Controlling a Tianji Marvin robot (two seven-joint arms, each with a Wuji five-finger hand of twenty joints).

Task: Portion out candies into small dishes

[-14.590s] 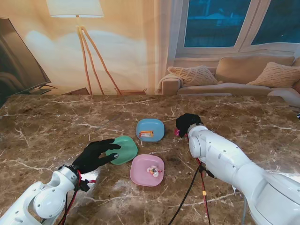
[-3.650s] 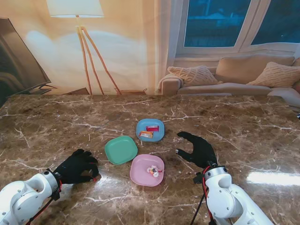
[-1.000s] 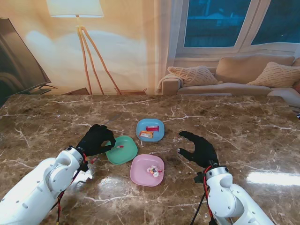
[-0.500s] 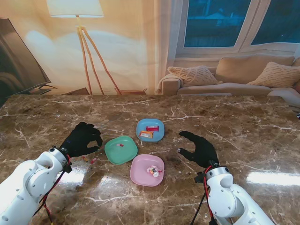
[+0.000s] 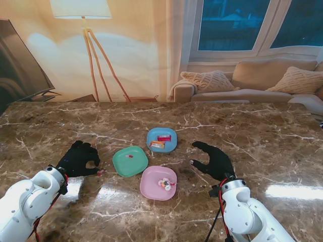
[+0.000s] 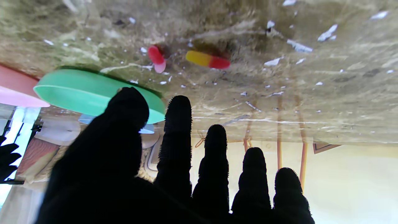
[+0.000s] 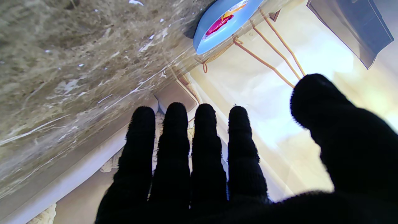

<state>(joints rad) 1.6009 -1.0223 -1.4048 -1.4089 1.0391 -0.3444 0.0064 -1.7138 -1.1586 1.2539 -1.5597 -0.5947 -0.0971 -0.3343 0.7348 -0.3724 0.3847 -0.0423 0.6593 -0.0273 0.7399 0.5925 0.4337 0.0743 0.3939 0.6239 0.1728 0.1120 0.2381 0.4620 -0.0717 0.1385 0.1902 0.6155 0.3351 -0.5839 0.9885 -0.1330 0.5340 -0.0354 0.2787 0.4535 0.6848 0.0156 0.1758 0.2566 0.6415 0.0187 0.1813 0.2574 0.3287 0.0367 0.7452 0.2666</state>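
Observation:
Three small dishes sit mid-table: a green dish with one small red candy, a blue dish holding two wrapped candies, and a pink dish with a candy cluster. My left hand, in a black glove, hovers open left of the green dish, over loose candies on the marble. The left wrist view shows a red-pink candy and a yellow-red candy beyond the fingertips, and the green dish. My right hand hovers open right of the pink dish.
The marble table stretches wide around the dishes. A loose red candy lies beside my left hand. The blue dish shows in the right wrist view. A floor lamp and sofa stand beyond the far edge.
My left hand let a red candy go into the green dish, then drew back left and nearer to me, opening over the loose candies. The right hand rose, drew back nearer to me and opened wider.

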